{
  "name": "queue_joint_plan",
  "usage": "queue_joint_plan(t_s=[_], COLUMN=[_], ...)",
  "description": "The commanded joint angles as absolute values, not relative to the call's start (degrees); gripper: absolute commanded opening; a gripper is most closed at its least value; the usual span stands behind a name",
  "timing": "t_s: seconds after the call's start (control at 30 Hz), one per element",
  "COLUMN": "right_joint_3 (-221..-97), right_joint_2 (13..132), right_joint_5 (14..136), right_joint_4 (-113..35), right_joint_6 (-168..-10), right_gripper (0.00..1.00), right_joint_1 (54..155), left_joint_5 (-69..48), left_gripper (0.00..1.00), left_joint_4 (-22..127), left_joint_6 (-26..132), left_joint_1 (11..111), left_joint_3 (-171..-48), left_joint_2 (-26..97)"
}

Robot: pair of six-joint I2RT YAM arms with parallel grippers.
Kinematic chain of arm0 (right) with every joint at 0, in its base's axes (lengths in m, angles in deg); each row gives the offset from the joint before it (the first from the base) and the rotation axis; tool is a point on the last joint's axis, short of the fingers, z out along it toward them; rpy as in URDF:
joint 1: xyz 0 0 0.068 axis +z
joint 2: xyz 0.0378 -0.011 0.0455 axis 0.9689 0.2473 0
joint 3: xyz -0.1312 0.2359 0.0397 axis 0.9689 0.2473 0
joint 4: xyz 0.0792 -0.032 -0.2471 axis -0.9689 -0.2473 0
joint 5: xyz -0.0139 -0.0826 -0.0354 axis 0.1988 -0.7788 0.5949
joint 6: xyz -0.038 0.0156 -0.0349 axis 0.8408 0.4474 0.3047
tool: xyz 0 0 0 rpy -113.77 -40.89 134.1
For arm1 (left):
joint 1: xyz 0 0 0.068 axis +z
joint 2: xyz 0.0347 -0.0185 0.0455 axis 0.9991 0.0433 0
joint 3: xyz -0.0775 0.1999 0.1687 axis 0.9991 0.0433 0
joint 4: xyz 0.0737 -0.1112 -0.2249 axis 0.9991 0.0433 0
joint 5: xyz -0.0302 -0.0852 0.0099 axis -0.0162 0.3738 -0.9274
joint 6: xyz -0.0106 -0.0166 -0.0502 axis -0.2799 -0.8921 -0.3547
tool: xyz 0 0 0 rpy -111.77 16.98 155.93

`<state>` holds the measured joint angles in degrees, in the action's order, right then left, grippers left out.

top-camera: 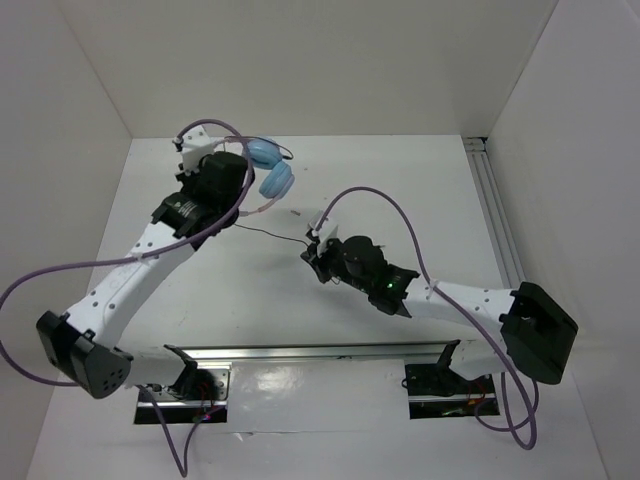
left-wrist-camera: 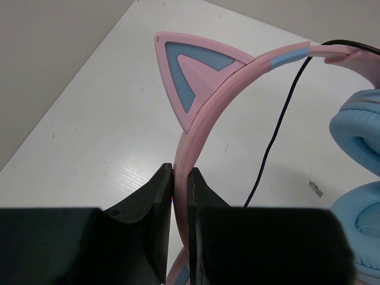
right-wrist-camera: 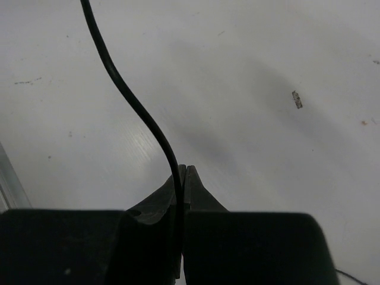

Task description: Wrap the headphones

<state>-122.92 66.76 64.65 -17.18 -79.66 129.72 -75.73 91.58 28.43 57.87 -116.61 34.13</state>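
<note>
The headphones (top-camera: 272, 172) hang in my left gripper above the far left of the table, with two light-blue ear cups (left-wrist-camera: 356, 142) and a pink cat-ear headband (left-wrist-camera: 205, 101). My left gripper (left-wrist-camera: 180, 178) is shut on the pink headband, just below the cat ear. The thin black cord (top-camera: 270, 236) runs from the headphones across the table to my right gripper (top-camera: 312, 250). My right gripper (right-wrist-camera: 182, 172) is shut on the cord (right-wrist-camera: 127, 95), which rises out of the jaws toward the upper left.
Purple robot cables (top-camera: 385, 205) loop over both arms. White walls close in the table on the left, back and right. An aluminium rail (top-camera: 495, 200) runs along the right edge, and another rail (top-camera: 320, 352) lies along the near edge.
</note>
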Motion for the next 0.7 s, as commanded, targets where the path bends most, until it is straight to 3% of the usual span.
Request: queue_joint_plan(t_s=[0.0,0.5,0.67], right_joint_3=[-127.32,-138.82,-137.34], right_joint_2=[63.69,65.89,64.84], right_joint_5=[62.89,56.91,57.70], right_joint_4=[-19.26,-29.36,-31.05], right_joint_6=[-77.85,-70.65,-70.12], right_gripper=[0.00,0.00,0.00], right_joint_1=[131.75,130.08,130.08], left_joint_5=[-76.57,-74.37,-66.04], left_gripper=[0.00,0.00,0.00], left_joint_4=[89.90,95.98,98.97], left_joint_6=[23.99,24.68,20.46], left_joint_1=[58.86,60.18,66.50], left_joint_3=[-118.58,-119.11,-121.04], left_joint_2=[37.88,44.57,44.04])
